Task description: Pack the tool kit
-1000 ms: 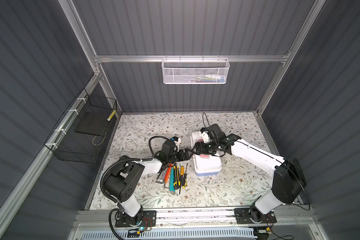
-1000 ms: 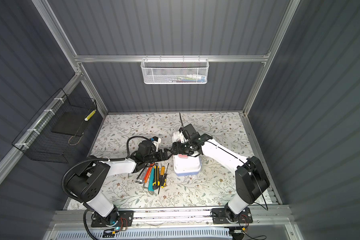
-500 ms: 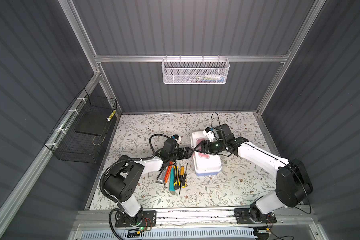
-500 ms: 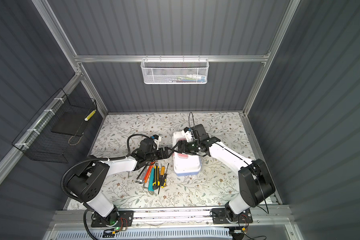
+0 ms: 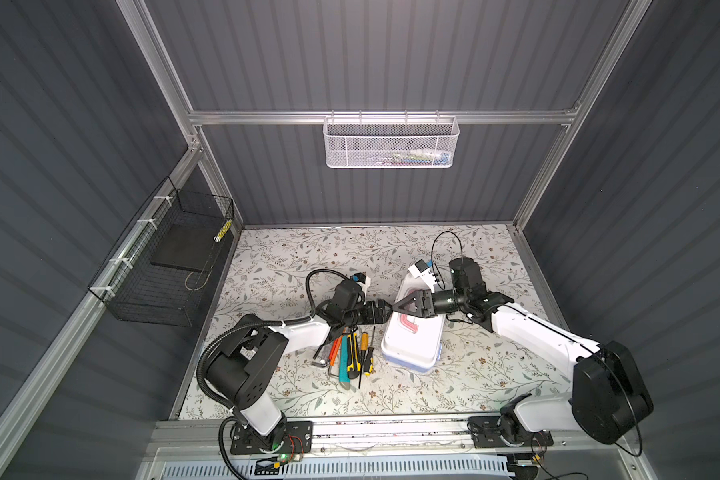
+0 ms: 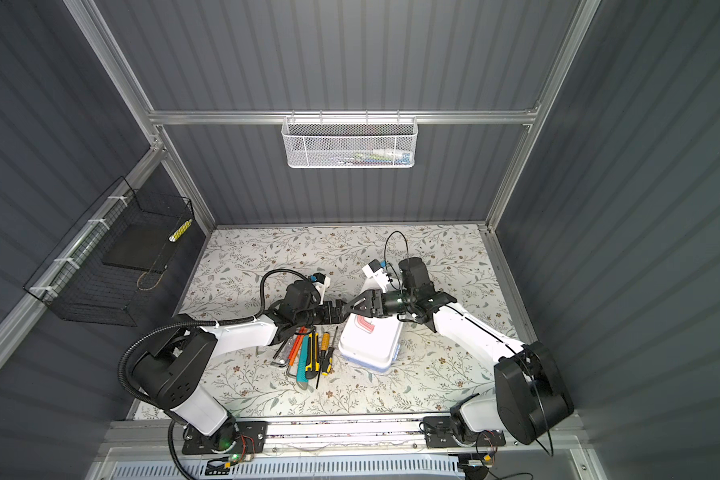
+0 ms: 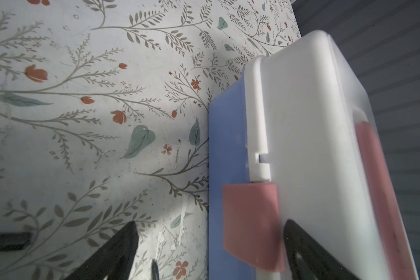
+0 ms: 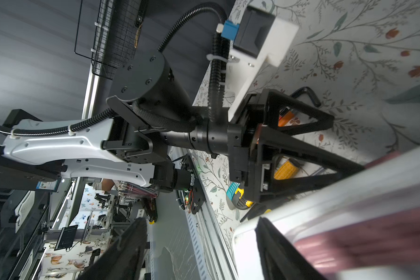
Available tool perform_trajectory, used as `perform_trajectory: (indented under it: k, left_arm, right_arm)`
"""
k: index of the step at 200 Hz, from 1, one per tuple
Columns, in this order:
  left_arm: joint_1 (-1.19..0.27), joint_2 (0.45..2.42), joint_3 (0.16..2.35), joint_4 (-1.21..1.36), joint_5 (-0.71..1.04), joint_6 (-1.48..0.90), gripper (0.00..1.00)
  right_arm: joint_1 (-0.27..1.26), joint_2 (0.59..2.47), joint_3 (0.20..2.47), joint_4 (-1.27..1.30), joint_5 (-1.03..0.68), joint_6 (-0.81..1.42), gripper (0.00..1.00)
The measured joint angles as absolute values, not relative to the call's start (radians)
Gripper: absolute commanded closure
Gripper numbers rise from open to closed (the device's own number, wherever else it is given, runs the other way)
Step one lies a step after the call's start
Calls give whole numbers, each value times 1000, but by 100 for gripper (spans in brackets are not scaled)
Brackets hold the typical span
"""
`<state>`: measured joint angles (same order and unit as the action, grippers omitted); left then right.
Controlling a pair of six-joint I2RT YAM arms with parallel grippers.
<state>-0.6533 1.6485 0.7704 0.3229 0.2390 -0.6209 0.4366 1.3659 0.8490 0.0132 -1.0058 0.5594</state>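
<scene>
Where the two arms meet near the middle of the worktop [image 5: 474, 374], one tool kit box [image 5: 412, 349] lies flat with its white lid down on the light-blue base. One pink handle [image 5: 404, 324] sits on top, and one pink latch [image 7: 250, 223] covers the seam on the side that faces the worktop's left edge. At that side the left gripper [image 5: 385, 312] has its jaws spread wide. In the left wrist view its two fingers [image 7: 117, 252] stand on either side of the latch and nothing is clamped between them. The right gripper [image 5: 398, 309] reaches over the end of the lid nearer the worktop's back edge, tip to tip with the left one. Its jaws are also apart and hold nothing, though one finger [image 8: 272, 242] lies close against the lid's rim. Between the box and the worktop's left edge, loose tools lie side by side. These are one teal knife [image 5: 344, 368], one yellow-and-black knife [image 5: 353, 353], one yellow-handled screwdriver [image 5: 365, 349], one black-and-yellow-handled screwdriver, one bent hex key [image 8: 309, 93], and some orange-handled pieces [image 5: 335, 345]. The left arm partly covers the orange ones, so their number cannot be told. One white mesh basket [image 5: 391, 143] hangs on the back wall and one black wire basket [image 5: 163, 266] on the left wall.
</scene>
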Motion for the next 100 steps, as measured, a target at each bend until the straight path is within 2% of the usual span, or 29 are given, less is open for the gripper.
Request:
perform_trajectory:
  k: [15, 38, 66, 100]
  left_arm:
    - [-654, 1642, 770, 307, 237, -620, 6]
    - [-654, 1617, 770, 273, 227, -611, 5]
    - [-654, 1580, 770, 235, 223, -595, 5]
    - [-662, 1522, 749, 190, 220, -575, 5]
  right_arm:
    - [415, 1342, 853, -38, -969, 537, 28]
    - [411, 1306, 912, -216, -817, 505, 27]
    - [459, 1262, 992, -417, -600, 498, 26]
    - [535, 1251, 1028, -547, -448, 553, 25]
